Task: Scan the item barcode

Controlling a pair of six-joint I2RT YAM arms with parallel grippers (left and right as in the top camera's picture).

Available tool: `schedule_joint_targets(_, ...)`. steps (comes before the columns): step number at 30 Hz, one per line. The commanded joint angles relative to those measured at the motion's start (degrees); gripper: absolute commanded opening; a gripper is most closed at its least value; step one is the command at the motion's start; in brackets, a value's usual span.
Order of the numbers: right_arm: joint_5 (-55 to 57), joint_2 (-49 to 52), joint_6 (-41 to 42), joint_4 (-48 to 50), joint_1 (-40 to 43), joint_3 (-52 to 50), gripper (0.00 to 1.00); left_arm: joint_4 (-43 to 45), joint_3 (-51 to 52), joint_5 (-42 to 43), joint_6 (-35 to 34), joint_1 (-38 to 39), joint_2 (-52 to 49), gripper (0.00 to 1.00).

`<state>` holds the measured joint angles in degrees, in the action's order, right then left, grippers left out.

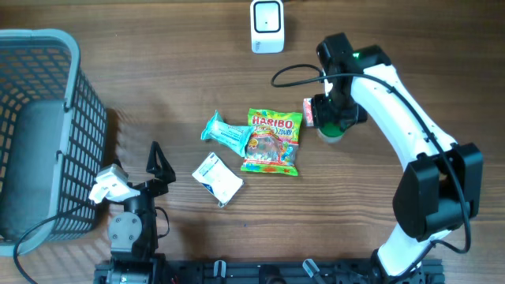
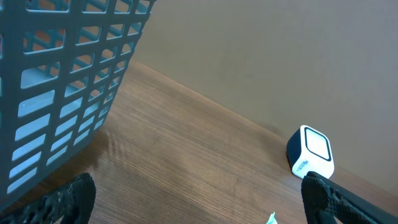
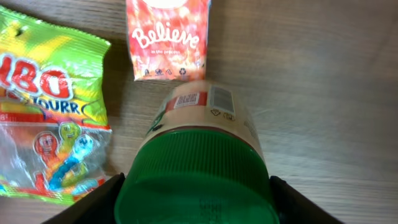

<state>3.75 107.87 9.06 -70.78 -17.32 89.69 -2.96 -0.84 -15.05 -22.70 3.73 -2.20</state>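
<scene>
while left pincer (image 2: 202, 199) gapes over wooden table (image 1: 379, 47), right pincer (image 3: 196, 199) straddles jar (image 3: 205, 106) (grip unclear)

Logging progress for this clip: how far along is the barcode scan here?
Done: nothing visible; no item is at the scanner. In hand: the right gripper has its jaws astride the green-lidded jar, not lifted. Left: grip, lift, show its barcode to the scanner. The left gripper sits open.

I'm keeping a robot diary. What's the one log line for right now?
left gripper: open, empty | right gripper: jaws around green-lidded jar, grip unclear
</scene>
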Motion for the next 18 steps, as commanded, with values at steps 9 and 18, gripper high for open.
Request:
schedule_joint_targets(9,1.81,0.24,10.54,-14.16,-0.17,13.75,1.00,0.22,0.50,0.26,-0.48,-0.31,0.31,1.00)
schedule_joint_targets(18,-8.46,0.24,33.86,-18.93,9.99,13.68,1.00,0.22,0.50,0.26,-0.50,-0.31,0.31,1.00)
